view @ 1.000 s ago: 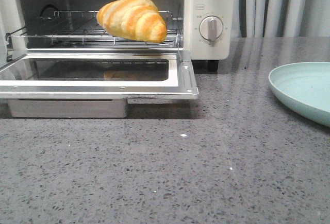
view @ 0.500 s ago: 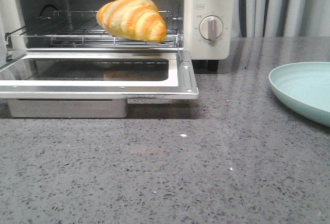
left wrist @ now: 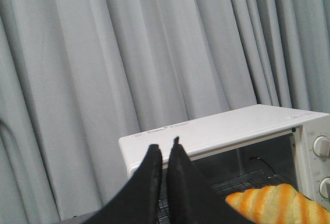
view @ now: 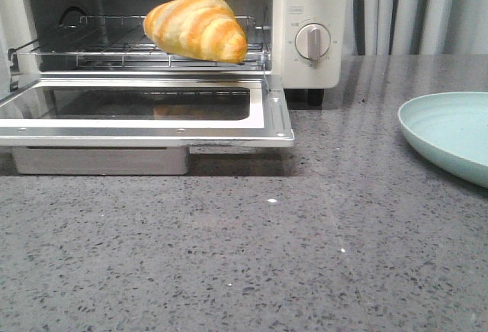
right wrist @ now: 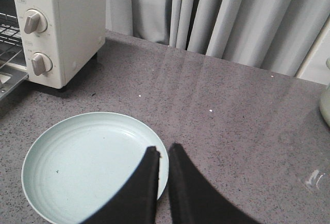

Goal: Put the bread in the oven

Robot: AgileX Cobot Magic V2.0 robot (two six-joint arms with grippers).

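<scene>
On the wire rack [view: 91, 49] inside the oven [view: 305, 65], at about eleven o'clock in the front view, the bread [view: 197, 28] lies with its long axis running from ten toward four, one tapered end at the rack's front edge above the lowered door [view: 145, 114]. The left gripper [left wrist: 163, 157] hangs above and outside the oven, its jaws nearly closed with only a slit between them, holding nothing; the bread sits at roughly four o'clock from its tips. Further right, the pale plate [right wrist: 77, 167] lies bare on the countertop [view: 305, 256]. The right gripper [right wrist: 164, 158] hovers at the plate's rim, jaws likewise almost together and empty. The left arm looks nearer the oven, so closing the door would likely fall to it.
</scene>
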